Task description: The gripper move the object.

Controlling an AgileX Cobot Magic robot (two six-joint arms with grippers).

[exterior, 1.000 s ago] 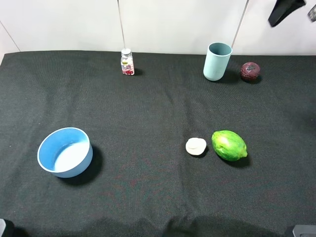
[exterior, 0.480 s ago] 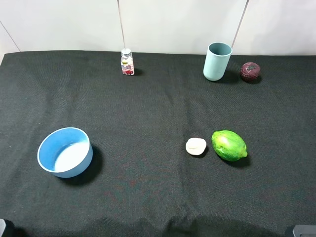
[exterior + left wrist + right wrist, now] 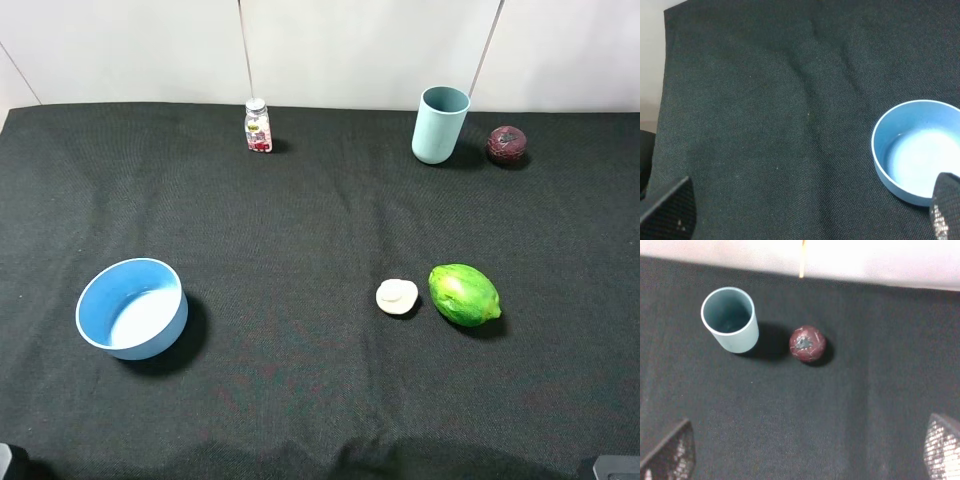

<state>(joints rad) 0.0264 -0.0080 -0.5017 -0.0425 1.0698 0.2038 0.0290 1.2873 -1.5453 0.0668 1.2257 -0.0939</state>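
The object, a small dark red-purple ball (image 3: 507,144) with greyish shiny patches, sits at the back right of the black cloth, just right of a light teal cup (image 3: 439,124). In the right wrist view the ball (image 3: 807,343) lies beside the cup (image 3: 731,319), well ahead of my right gripper (image 3: 806,447), which is open and empty with its fingertips (image 3: 670,452) wide apart. My left gripper (image 3: 807,207) is open and empty near the blue bowl (image 3: 916,150). Neither gripper shows in the exterior high view.
A blue bowl (image 3: 132,307) stands at the front left. A green oval fruit (image 3: 463,294) and a small cream-white piece (image 3: 397,296) lie right of the middle. A small bottle (image 3: 258,126) stands at the back. The cloth's far edge meets a white wall.
One second ago a dark part of the right arm showed at the top right of the exterior high view; it has left that view. The objects have not moved.
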